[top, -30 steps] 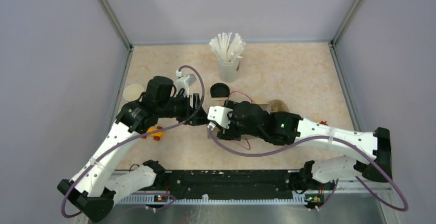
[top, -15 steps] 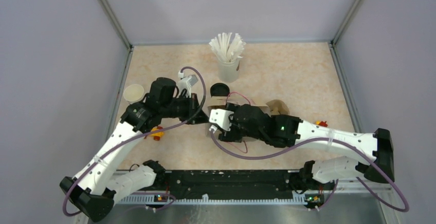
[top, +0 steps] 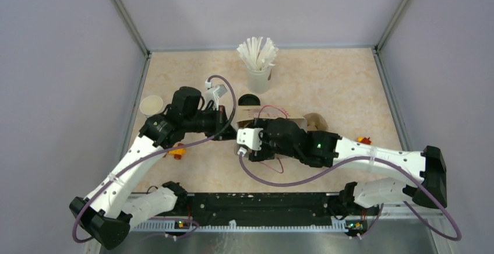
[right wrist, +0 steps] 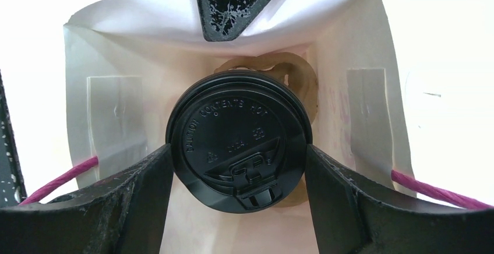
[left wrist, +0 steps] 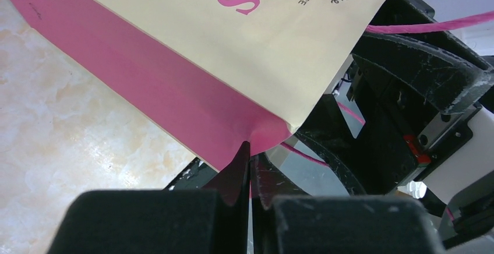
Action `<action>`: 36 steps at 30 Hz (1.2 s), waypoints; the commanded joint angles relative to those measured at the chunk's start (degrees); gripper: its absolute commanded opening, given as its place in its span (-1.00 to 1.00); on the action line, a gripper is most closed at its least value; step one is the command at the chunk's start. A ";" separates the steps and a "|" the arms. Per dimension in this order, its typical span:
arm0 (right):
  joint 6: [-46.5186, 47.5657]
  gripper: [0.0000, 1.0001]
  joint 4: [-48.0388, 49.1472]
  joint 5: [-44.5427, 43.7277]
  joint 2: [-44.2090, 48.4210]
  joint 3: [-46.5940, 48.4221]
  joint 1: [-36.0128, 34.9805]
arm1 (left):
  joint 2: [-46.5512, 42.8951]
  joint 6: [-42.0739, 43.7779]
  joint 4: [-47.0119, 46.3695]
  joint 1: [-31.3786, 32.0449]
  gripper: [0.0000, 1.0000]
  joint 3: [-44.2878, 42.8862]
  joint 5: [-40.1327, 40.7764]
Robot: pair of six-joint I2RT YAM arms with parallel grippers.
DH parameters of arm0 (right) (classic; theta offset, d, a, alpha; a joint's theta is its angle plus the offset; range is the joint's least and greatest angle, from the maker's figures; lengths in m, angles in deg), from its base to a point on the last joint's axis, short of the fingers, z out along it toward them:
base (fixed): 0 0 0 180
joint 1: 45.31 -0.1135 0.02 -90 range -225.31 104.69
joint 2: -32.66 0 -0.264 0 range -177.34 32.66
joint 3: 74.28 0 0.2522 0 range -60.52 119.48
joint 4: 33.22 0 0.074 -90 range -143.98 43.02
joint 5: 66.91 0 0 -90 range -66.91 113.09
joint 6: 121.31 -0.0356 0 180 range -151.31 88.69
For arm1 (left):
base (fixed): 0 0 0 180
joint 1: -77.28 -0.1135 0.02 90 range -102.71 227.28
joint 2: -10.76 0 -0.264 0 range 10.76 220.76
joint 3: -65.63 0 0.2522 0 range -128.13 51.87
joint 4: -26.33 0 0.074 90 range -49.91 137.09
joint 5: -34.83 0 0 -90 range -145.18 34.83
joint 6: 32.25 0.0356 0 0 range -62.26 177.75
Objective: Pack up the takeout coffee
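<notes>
Seen from above, two robot arms reach in from the near edge of a pale marbled table (top: 338,85) and meet near its middle, over a paper bag (top: 283,113).

The right gripper (right wrist: 239,169) is clamped on the takeout coffee (right wrist: 237,140). In the right wrist view one black finger presses against each side of the round black lid. The cup body below the lid is hidden. The coffee sits inside the open mouth of the bag, with the bag's white inner walls (right wrist: 116,50) on every side of it. A brown looped shape lies beneath it in the bag; what it is cannot be told. Pink rope handles (right wrist: 64,178) trail out at the left and right of the bag. From above, a separate black disc (top: 249,99) shows just beyond the bag, toward the table's far edge.

The left gripper (left wrist: 249,169) is closed tight, with its two fingertips pinching the rim of the bag's mouth at a pink side panel. That panel joins a cream face with pink lettering (left wrist: 262,38). In the right wrist view a black fingertip (right wrist: 233,3) also presses on the far rim of the bag's mouth.

A cup of white straws (top: 258,70) stands near the middle of the far edge, just beyond the black disc. A lidless paper cup (top: 152,105) stands close to the left edge.
</notes>
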State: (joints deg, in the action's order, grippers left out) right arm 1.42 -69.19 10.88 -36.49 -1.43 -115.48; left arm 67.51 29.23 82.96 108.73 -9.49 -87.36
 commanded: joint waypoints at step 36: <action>7.74 0.35 6.85 6.07 -4.09 -1.29 6.30 | 5.59 5.23 -0.30 0.10 -1.00 -4.49 -1.16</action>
State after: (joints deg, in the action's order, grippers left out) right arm 9.13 -68.08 19.08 -39.35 -1.30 -110.23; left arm 72.83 34.33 84.01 108.77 -11.87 -88.50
